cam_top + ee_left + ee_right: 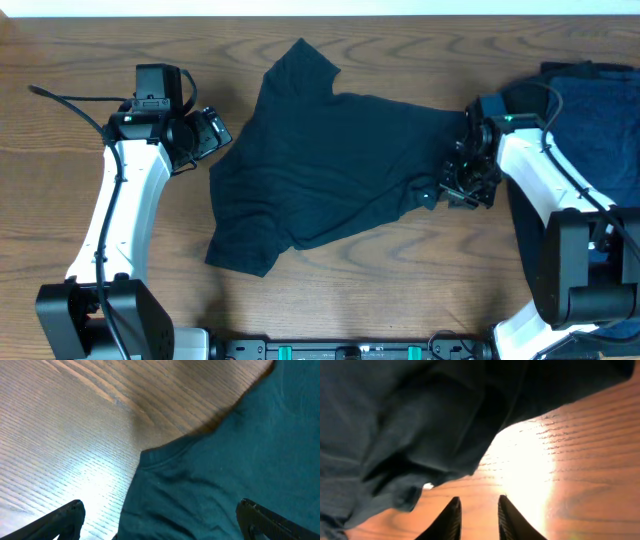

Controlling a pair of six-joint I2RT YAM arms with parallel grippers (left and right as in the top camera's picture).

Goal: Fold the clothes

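Observation:
A dark teal short-sleeved T-shirt [330, 160] lies spread and rumpled across the middle of the table. My left gripper [212, 133] hovers at its left edge, jaws wide open. In the left wrist view the shirt's hemmed edge [210, 475] lies below and between the open fingertips of that gripper [161, 504]. My right gripper [438, 192] sits at the shirt's right edge. In the right wrist view this gripper [478, 498] has a narrow gap with only bare wood between its fingers. The bunched shirt [420, 425] lies just ahead of it, beside a small white label [427, 486].
A pile of navy blue clothes [590, 110] lies at the right edge of the table, partly under the right arm. Bare wooden tabletop [380, 270] runs along the front and on the far left. The table's back edge is near the top of the overhead view.

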